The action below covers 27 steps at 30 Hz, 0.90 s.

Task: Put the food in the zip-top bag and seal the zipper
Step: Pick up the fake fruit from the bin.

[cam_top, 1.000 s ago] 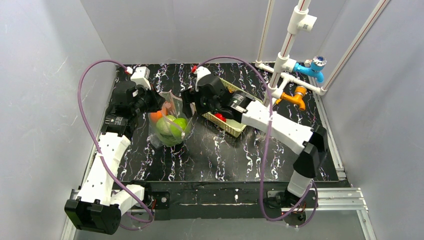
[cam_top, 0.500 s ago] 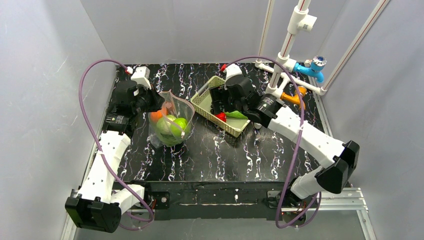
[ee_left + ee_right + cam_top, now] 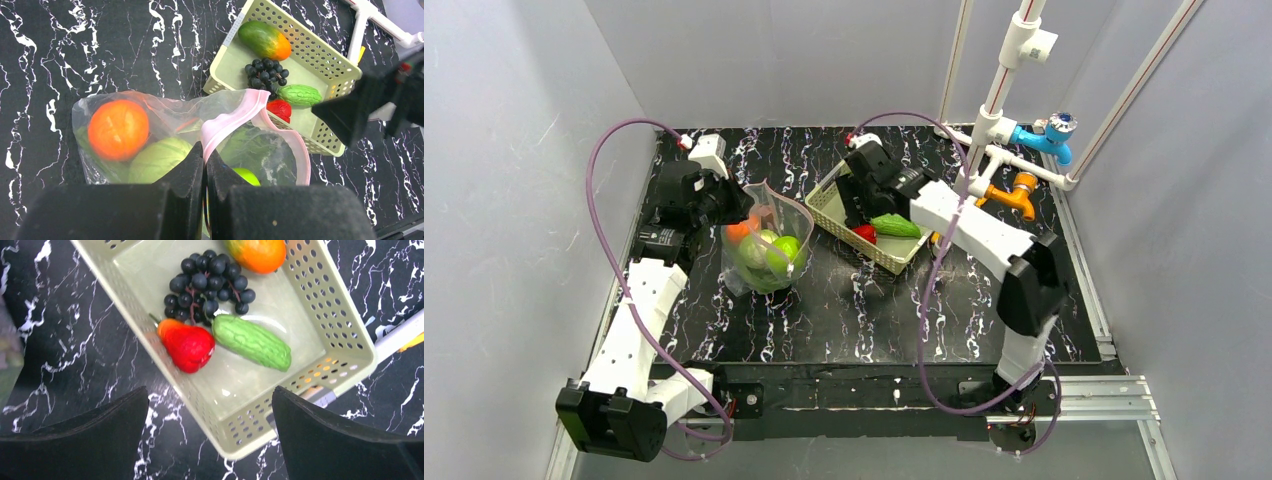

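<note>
I logged the left gripper with its fingers pressed together, pinching the pink zipper at the near rim of the zip-top bag. In the top view the bag stood left of centre on the black marbled table, its mouth gaping and the pink strip curving round in an open loop. Through the clear plastic I could make out the orange at the left of the left wrist frame, the pale green cabbage just below and right of it, and the green apple low under the pink loop, with green leaves above it. The right gripper hung with its fingers spread wide over the near corner of the cream lattice basket, pinching nothing. In the right wrist frame the basket held the dark purple grape bunch at upper centre, the mango at the top edge, the small red piece at centre left, and the bumpy green cucumber touching its right side. The basket sat just right of the bag, slightly apart from it.
</note>
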Available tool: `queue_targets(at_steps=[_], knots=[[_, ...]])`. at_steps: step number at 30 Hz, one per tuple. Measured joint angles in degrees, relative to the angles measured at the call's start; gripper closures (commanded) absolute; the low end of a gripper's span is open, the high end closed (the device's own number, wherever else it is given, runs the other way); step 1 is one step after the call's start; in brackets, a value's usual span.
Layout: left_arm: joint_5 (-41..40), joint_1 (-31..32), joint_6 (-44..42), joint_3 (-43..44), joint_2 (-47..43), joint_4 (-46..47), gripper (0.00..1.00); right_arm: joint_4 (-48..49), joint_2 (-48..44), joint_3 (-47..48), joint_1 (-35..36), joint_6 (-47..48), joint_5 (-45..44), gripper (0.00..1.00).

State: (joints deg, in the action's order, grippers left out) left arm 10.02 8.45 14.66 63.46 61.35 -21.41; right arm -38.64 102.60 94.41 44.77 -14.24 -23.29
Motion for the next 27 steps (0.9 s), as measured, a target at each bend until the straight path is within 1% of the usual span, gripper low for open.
queue_targets(at_steps=[5, 8, 13, 18, 25, 27], knots=[[0.0, 0.0, 0.1, 0.0, 0.3, 0.0, 1.00, -4.7, 11.9, 15.3, -1.3, -2.7, -2.2, 0.02], [-0.2, 0.0, 0.1, 0.0, 0.4, 0.0, 1.00, -5.5, 16.6, 21.1, -2.0, -4.4, -2.1, 0.02], [-0.4, 0.0, 0.1, 0.0, 0.4, 0.0, 1.00, -5.6, 21.5, 23.6, -3.1, -6.2, -1.7, 0.02], [-0.4, 0.0, 0.1, 0.0, 0.4, 0.0, 1.00, -5.4, 26.2, 24.3, -4.4, -7.1, 0.2, 0.02], [-0.4, 0.0, 0.1, 0.0, 0.4, 0.0, 1.00, -5.4, 33.7, 28.4, -5.3, -8.1, 3.1, 0.02], [-0.4, 0.0, 0.1, 0.0, 0.4, 0.0, 1.00, -5.5, 34.9, 29.1, -5.3, -8.1, 3.6, 0.04]])
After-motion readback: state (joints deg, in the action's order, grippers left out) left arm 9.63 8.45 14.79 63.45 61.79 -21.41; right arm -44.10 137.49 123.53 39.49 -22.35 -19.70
